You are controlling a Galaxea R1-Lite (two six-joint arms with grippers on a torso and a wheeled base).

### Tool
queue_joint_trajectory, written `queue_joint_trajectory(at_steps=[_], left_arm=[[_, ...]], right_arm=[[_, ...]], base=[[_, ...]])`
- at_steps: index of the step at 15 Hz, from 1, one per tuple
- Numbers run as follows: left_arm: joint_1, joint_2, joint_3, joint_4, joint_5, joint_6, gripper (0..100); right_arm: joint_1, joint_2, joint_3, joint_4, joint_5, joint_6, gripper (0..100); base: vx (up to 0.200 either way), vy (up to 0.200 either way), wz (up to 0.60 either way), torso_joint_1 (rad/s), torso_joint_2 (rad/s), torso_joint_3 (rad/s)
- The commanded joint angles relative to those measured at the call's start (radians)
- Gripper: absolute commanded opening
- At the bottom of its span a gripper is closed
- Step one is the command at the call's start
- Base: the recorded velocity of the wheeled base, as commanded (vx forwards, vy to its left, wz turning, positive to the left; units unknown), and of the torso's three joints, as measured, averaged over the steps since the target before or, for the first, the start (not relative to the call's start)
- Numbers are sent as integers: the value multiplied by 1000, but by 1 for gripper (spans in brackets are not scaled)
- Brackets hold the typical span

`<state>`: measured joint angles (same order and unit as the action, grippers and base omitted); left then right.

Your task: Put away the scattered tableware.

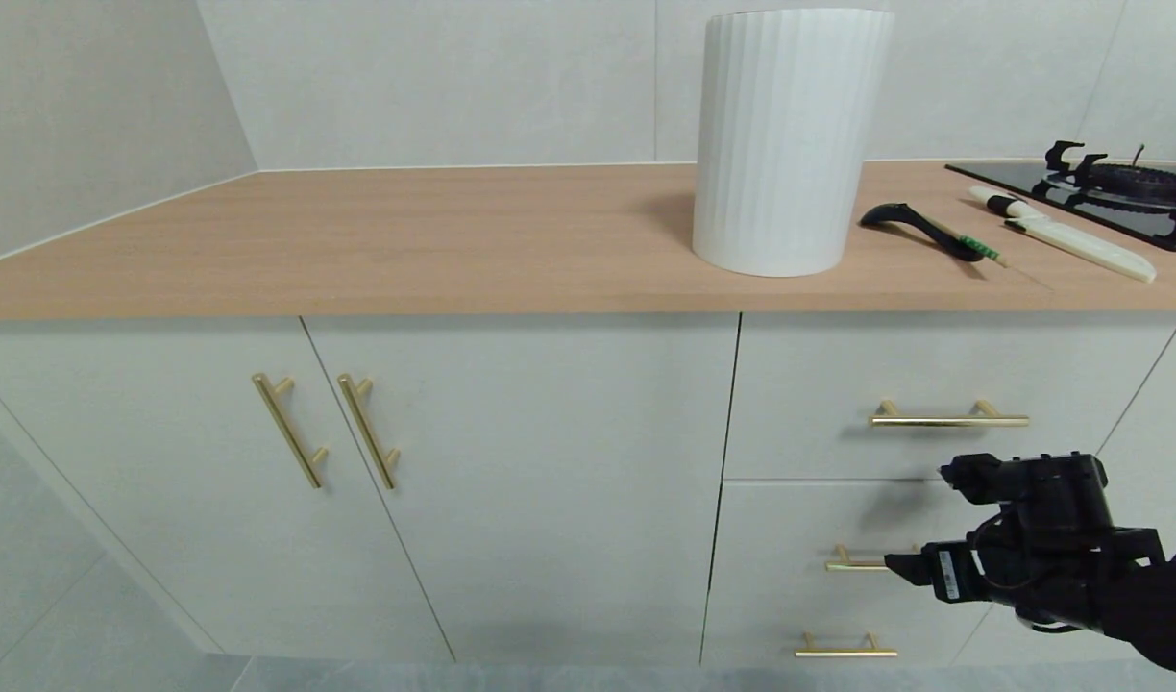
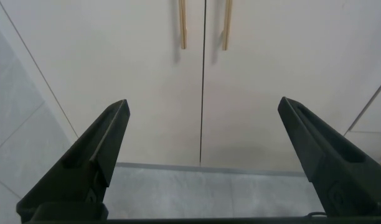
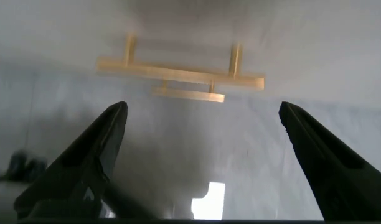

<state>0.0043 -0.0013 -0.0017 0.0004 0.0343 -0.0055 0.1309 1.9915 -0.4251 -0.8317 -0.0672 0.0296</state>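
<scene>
While the right gripper point(image 1: 907, 569) is hanging low in front of the drawer stack, its two dark, wedge-shaped fingers point(image 3: 84, 162) are standing wide apart and holding nothing. The middle drawer handle point(image 1: 855, 563), a slim brass bar on two posts, is sitting just ahead of the fingertips; I cannot tell whether they are touching it. The left gripper point(image 2: 203, 162) is likewise gaping wide, gripping nothing, and facing the seam between two pale cabinet doors point(image 2: 116, 81) with upright brass pulls point(image 2: 183, 25).

Tableware is lying up on the wooden countertop point(image 1: 357, 240), which is matte with a fine straight grain, well above both grippers. A black utensil point(image 1: 910, 221), glossy and curved, is lying just right of the white container point(image 1: 785, 144), a tall ribbed cylinder flaring slightly toward its top. A thin stick point(image 1: 982, 252) with a green-banded end is lying by the utensil's handle end. Further right, a knife point(image 1: 1068, 245) with a cream blade and pale handle is lying aslant, near the glass-topped stove point(image 1: 1116, 187) with its black grate.
</scene>
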Motion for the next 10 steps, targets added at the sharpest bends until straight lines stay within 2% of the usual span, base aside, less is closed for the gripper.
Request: queue_joint_trajectory(at_steps=[1,7,10], left_arm=[[0,1,0,0,-1,-1,100],[0,1,0,1,1,-1,100],[0,1,0,1,1,-1,100]], right_arm=[[1,128,6,-93,-19,23,100],[1,237,5,-277,-78,56,100],[1,259,3,-326,-118,72,100]], base=[[0,0,0,0,0,0],[0,0,0,0,0,0],[0,0,0,0,0,0]])
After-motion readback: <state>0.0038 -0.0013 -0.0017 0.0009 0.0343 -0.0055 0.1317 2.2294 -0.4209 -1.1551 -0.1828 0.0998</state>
